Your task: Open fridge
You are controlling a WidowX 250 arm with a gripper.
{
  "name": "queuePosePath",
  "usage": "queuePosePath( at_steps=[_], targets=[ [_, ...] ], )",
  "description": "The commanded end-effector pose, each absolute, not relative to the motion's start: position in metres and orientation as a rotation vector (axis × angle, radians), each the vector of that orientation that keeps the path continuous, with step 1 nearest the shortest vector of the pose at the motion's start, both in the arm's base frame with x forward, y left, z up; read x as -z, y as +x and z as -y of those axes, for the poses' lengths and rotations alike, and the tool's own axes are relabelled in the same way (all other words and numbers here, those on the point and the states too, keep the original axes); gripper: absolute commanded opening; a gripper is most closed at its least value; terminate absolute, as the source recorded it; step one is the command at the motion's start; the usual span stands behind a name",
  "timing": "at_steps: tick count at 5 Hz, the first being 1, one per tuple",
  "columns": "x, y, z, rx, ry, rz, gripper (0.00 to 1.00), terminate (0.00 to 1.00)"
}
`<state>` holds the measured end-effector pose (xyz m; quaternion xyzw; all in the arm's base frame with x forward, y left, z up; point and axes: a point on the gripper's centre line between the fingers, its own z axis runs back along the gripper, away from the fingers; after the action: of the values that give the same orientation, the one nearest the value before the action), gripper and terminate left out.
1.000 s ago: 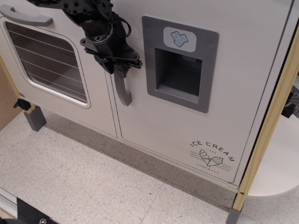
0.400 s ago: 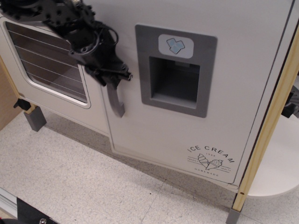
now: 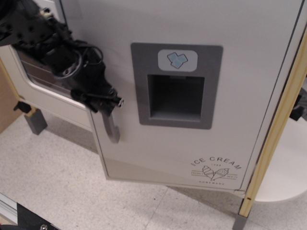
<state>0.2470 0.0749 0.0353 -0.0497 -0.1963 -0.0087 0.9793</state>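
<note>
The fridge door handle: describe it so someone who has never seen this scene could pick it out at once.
Find the big white fridge door bearing the ICE CREAM logo. Left of its grey dispenser panel, near the door's free edge, hangs a short grey handle. Unlike the panel, it sticks out, and the black gripper is shut on its upper part.

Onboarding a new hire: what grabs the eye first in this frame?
The black gripper at left, clamped on the grey handle of the white fridge door, which stands partly swung out. Next, the grey ice-dispenser panel mid-door and the ICE CREAM logo at its lower right.
</note>
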Motion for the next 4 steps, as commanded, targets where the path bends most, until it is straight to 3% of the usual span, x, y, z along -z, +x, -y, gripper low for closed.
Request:
queuePosePath(
  at_steps=[1,2,3,4],
  targets=[
    [-0.044,0.215,-0.097,0.033,-0.042,0.358,1.0,0.0],
    [-0.041,0.196,-0.114,0.01,0.017,0.301,1.0,0.0],
    [-0.042,0.195,-0.14,-0.065,0.084,0.248,1.0,0.0],
    [-0.059,0.218,-0.17,-0.261,0.104,0.265,1.0,0.0]
  ],
)
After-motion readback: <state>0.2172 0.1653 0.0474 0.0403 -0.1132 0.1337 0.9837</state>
